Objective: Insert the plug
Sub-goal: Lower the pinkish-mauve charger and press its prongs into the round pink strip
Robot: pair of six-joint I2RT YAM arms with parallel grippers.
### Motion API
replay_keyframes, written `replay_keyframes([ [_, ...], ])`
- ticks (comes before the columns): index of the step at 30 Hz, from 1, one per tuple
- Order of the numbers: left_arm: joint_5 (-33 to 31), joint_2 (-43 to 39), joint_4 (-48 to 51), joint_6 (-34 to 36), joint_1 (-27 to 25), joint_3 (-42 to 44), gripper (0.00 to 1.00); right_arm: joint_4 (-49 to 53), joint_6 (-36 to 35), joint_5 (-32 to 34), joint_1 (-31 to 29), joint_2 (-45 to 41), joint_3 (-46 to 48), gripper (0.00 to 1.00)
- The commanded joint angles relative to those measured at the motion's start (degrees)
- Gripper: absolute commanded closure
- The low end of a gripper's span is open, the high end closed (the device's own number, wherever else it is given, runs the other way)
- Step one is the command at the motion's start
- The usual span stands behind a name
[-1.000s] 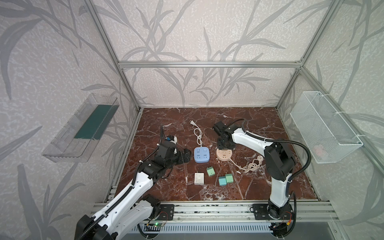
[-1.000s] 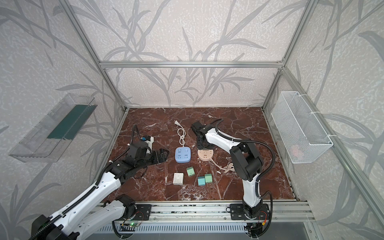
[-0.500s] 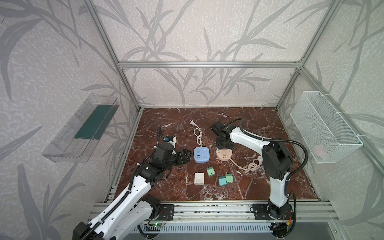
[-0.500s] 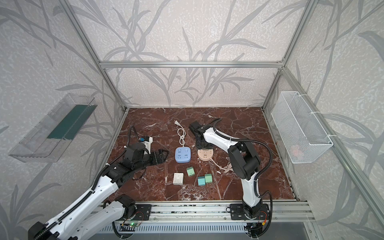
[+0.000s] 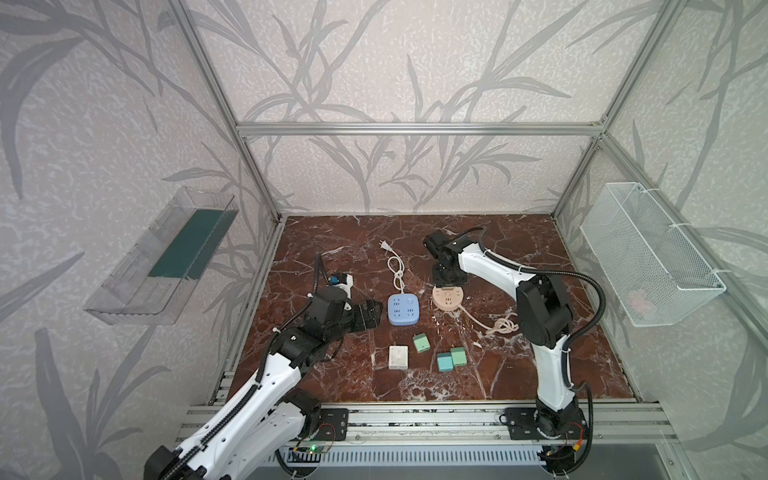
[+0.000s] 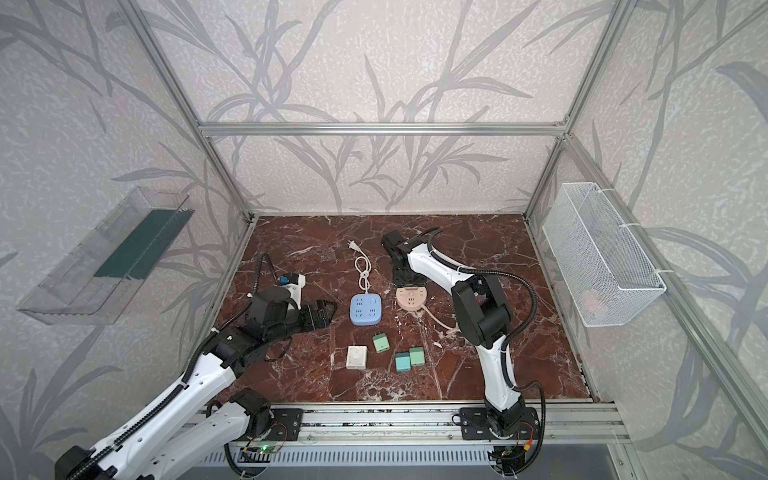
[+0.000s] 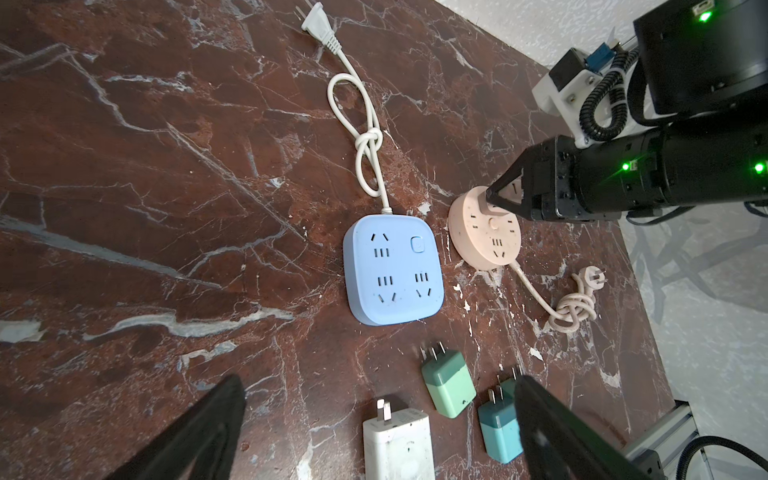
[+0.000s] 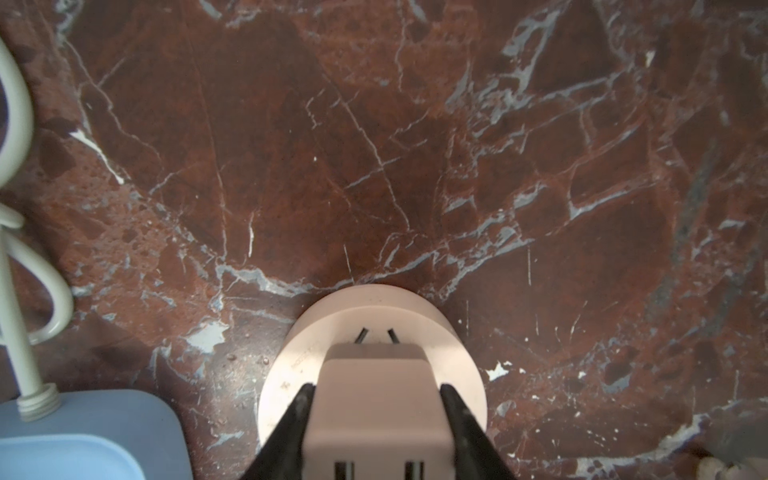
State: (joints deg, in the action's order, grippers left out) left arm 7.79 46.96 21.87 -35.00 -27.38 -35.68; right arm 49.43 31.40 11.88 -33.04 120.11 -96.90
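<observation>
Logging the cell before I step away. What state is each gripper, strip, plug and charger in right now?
right gripper: shut on pink plug
pink plug: upright on round strip, seating unclear
round strip: pink cord plug lying loose
left gripper: open, empty
blue strip: sockets empty, white cord plug lying loose
white charger: lying unplugged
green chargers: lying unplugged

walls: leaf-patterned | floor: red marble | basket: pinkish item, perhaps
</observation>
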Motion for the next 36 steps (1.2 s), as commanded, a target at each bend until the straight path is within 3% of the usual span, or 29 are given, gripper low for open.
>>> replay_keyframes([
  [1, -0.51, -0.65, 0.21, 0.73, -0.40, 0.26, 0.02, 1.73, -3.09, 1.44, 1.97, 2.66, -0.04, 1.00],
  [14, -0.81, 1.35, 0.66, 0.99, -1.19, -0.13, 0.02, 1.40, -8.08, -2.30, 4.72, 4.82, -5.49, 1.00],
  [23, -0.85, 2.87, 0.98, 1.19, -1.51, -0.62, 0.02, -1.80, -6.55, -3.35, 5.29, 2.06, 0.64, 1.00],
  [27, -0.99, 3.36, 1.30, 1.34, -1.56, -1.21, 0.02, -2.96, -5.83, -5.21, 5.96, -0.36, 2.01, 0.86],
  [36, -0.75, 4.35, 1.22, 1.43, -1.68, -1.36, 0.02, -2.24, -4.98, -6.60, 6.76, -4.42, 1.73, 0.79],
])
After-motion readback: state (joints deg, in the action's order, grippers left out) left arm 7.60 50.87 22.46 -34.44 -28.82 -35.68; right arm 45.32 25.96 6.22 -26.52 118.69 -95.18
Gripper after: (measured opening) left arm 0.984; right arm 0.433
